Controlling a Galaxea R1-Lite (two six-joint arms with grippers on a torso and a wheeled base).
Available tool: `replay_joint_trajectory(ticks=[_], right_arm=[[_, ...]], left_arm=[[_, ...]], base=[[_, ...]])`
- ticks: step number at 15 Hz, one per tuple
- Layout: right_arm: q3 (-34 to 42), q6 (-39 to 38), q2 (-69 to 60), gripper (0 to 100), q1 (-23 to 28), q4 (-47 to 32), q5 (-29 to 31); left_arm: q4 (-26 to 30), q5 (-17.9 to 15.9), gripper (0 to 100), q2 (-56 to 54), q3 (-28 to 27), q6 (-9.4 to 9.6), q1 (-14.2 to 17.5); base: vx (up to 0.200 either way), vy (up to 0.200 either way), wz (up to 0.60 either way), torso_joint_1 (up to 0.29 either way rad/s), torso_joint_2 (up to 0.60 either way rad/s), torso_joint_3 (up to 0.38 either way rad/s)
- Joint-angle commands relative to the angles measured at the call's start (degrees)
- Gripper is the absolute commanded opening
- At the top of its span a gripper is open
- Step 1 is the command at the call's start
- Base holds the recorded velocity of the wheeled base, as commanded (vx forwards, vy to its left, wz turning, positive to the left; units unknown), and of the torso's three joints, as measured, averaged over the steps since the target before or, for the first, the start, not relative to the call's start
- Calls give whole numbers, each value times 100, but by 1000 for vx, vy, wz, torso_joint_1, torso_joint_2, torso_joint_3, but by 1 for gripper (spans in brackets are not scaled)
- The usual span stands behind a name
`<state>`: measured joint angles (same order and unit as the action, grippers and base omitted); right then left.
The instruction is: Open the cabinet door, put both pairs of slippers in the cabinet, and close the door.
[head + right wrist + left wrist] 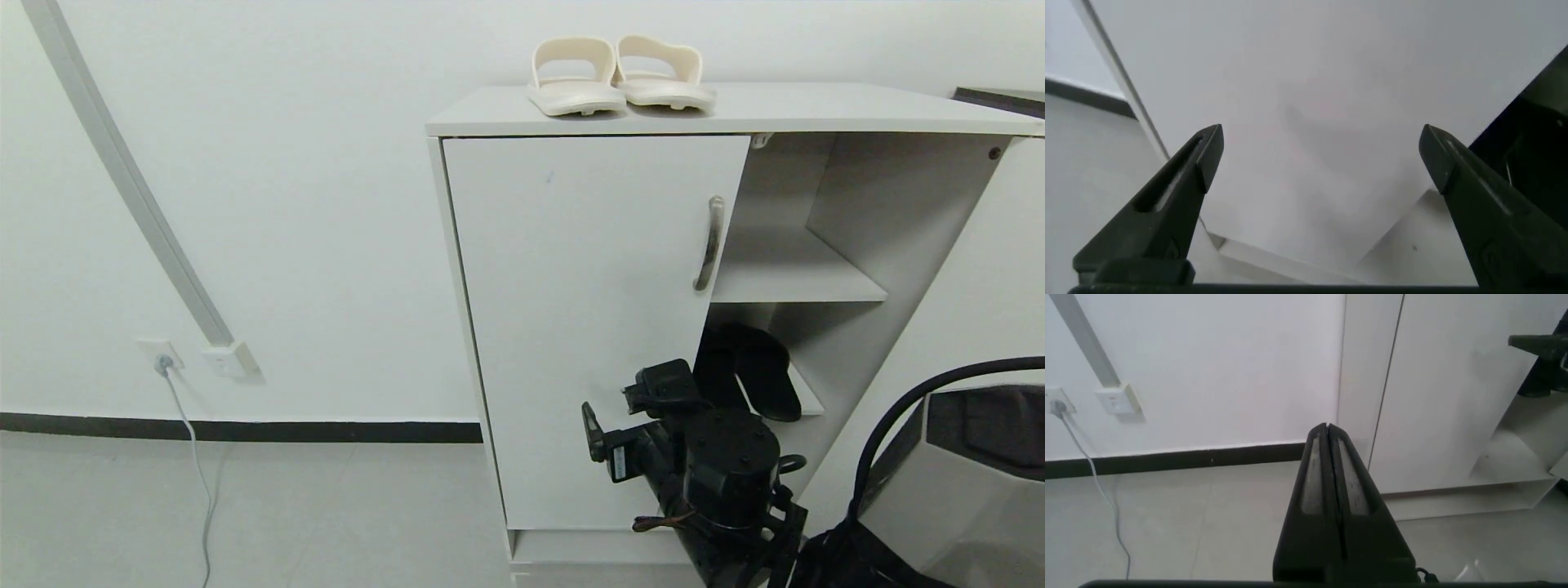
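Observation:
A cream pair of slippers (620, 75) sits on top of the white cabinet (816, 110). A black pair of slippers (755, 371) lies on the lower shelf of the right compartment, whose door (939, 327) is swung open. The left door (588, 327) with its metal handle (710, 243) is closed. My right gripper (622, 408) (1319, 139) is open, low down and close in front of the closed left door, with nothing between its fingers. My left gripper (1327, 429) is shut on nothing, low over the floor and facing the cabinet's side (1437, 400).
A bare shelf (792, 278) crosses the open compartment above the black slippers. On the wall to the left are a socket with a hanging cable (163, 359) and a slanted conduit with a box (233, 359). Tiled floor (245, 506) lies open to the cabinet's left.

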<state>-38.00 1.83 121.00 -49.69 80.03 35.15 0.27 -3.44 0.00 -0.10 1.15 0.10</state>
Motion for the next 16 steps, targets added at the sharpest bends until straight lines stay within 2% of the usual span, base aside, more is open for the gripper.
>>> replay_joint_trajectory(ticks=[1, 10, 13, 16], right_arm=[[64, 11, 90, 100, 3, 13, -34], [73, 11, 116, 100, 12, 30, -43], [64, 11, 116, 100, 12, 30, -43], [64, 11, 116, 100, 12, 30, -52]], left_arm=[[0, 1, 0, 9, 1, 0, -1], [0, 1, 0, 9, 1, 0, -1], [0, 1, 0, 9, 1, 0, -1], [0, 1, 0, 9, 1, 0, -1]], base=[[0, 0, 0, 0, 0, 0], [0, 0, 0, 0, 0, 0], [0, 0, 0, 12, -154, -219], [0, 0, 0, 46, -458, -347]])
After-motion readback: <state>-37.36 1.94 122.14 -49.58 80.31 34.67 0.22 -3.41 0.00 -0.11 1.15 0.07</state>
